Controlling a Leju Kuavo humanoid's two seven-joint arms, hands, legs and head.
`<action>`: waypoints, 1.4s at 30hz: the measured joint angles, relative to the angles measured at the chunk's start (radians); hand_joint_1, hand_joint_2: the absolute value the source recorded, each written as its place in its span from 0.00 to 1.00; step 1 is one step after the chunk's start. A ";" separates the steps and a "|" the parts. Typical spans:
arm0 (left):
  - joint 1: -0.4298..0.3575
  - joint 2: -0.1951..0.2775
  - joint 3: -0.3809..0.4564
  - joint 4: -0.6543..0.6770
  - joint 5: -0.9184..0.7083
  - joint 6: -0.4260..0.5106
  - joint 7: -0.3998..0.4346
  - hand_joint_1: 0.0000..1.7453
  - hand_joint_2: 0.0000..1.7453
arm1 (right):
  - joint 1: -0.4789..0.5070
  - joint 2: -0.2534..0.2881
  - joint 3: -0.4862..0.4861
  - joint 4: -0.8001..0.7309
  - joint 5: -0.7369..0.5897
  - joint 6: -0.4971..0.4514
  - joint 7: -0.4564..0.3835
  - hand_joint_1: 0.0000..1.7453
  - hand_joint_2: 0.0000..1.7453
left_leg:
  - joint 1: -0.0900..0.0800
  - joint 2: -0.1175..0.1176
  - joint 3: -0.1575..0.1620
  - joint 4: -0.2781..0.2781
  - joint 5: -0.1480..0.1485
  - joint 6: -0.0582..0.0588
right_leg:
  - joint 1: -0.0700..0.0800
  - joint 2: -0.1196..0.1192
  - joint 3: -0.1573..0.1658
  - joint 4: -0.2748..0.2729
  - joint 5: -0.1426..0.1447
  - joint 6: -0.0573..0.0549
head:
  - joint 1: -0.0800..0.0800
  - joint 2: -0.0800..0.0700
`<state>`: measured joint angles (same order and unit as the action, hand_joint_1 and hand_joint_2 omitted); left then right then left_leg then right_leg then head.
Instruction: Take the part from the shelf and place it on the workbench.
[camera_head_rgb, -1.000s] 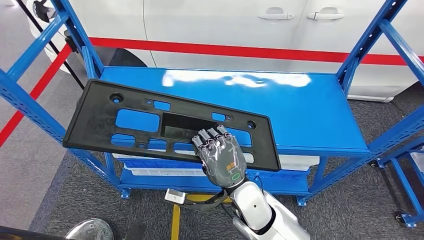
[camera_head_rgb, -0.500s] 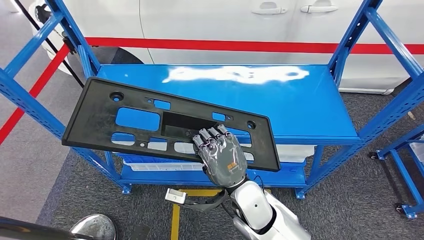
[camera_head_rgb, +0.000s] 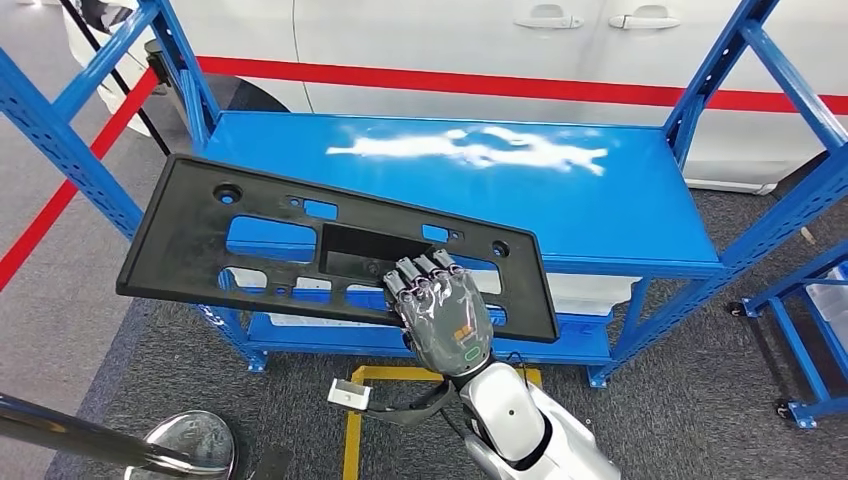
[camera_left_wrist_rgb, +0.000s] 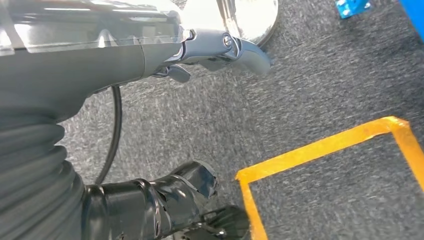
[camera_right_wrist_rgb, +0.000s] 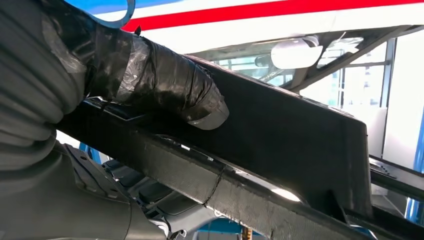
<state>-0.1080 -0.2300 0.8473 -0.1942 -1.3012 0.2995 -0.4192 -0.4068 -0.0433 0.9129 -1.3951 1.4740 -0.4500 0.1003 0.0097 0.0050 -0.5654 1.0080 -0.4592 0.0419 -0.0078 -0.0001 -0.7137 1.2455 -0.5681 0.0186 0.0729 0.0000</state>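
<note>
While gripped at its near edge by the right hand (camera_head_rgb: 447, 315), fingers (camera_head_rgb: 420, 275) curled over the rim and into the centre cutout, black part (camera_head_rgb: 250, 240) raised and tilted above the blue shelf (camera_head_rgb: 610, 210), stretching leftward from the fingers; left hand (camera_left_wrist_rgb: 155, 200) hanging over grey carpet (camera_left_wrist_rgb: 320, 90) by yellow tape (camera_left_wrist_rgb: 320, 147), finger state unclear

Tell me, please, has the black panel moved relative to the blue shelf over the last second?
Yes, slightly: held by the right hand, the black panel has drawn back from the blue shelf, toward the robot.
</note>
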 joint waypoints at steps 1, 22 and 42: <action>0.000 0.000 0.000 0.000 0.000 0.000 0.000 0.00 1.00 | 0.001 -0.001 0.000 0.000 0.000 0.000 0.000 1.00 1.00 | -0.001 0.000 -0.010 0.004 0.004 0.000 | 0.000 0.000 -0.013 0.048 -0.021 0.001 | 0.000 0.000; 0.003 -0.002 0.000 0.000 0.002 0.003 0.002 0.00 1.00 | 0.009 0.001 0.000 -0.017 -0.053 -0.015 -0.019 1.00 1.00 | 0.004 -0.002 -0.056 0.189 -0.095 -0.061 | 0.002 -0.005 0.088 -0.205 0.127 -0.056 | -0.003 0.000; -0.003 -0.006 0.000 0.000 0.001 0.012 0.009 0.00 1.00 | 0.006 -0.003 0.000 -0.051 -0.103 -0.032 -0.062 1.00 1.00 | -0.003 0.003 -0.073 0.026 0.051 -0.033 | 0.003 0.001 0.183 -0.202 0.046 -0.023 | -0.004 0.000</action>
<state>-0.1108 -0.2358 0.8473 -0.1942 -1.3001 0.3112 -0.4100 -0.4007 -0.0462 0.9129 -1.4463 1.3707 -0.4816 0.0388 0.0064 0.0084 -0.6382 1.0344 -0.4082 0.0085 -0.0053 0.0011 -0.5309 1.0438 -0.5225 -0.0040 0.0692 -0.0001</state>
